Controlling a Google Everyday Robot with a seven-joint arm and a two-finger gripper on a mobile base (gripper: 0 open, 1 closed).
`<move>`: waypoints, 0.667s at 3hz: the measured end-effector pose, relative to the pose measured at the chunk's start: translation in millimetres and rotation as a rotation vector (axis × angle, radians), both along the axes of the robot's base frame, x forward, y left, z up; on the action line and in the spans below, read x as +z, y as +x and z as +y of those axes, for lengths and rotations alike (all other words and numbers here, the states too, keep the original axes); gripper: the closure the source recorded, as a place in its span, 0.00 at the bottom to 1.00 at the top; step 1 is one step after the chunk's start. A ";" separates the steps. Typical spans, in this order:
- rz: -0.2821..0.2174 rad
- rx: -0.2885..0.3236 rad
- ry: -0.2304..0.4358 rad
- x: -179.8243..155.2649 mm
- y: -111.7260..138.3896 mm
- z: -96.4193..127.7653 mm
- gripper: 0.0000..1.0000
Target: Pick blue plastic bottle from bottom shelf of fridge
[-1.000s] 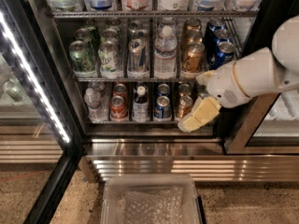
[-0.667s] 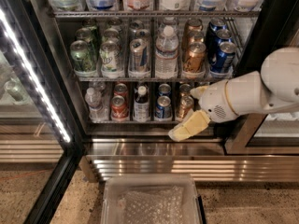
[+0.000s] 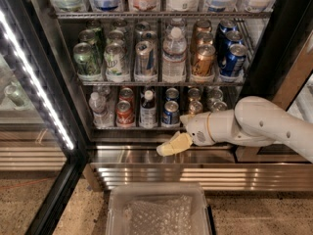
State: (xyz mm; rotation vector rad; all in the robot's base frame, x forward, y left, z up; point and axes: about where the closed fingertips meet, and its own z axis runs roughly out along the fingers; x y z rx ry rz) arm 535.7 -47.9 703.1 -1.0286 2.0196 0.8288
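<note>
Below the bottom shelf [image 3: 142, 128], hand [image 3: 172, 145] right of the blue plastic bottle [image 3: 148, 109], apart from it, grip unclear

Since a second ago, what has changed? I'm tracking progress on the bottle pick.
The gripper moved left and down, from beside the cans on the bottom shelf to in front of the steel ledge below. It took hold of nothing. The blue plastic bottle stayed on the shelf, untouched.

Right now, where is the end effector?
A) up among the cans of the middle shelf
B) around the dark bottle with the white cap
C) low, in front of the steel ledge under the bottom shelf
C: the end effector hangs before the ledge, apart from the bottle.
</note>
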 end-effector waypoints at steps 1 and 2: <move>0.004 0.001 0.003 -2.7 0.1 0.8 0.00; 0.018 0.017 0.000 -6.4 -1.1 3.8 0.00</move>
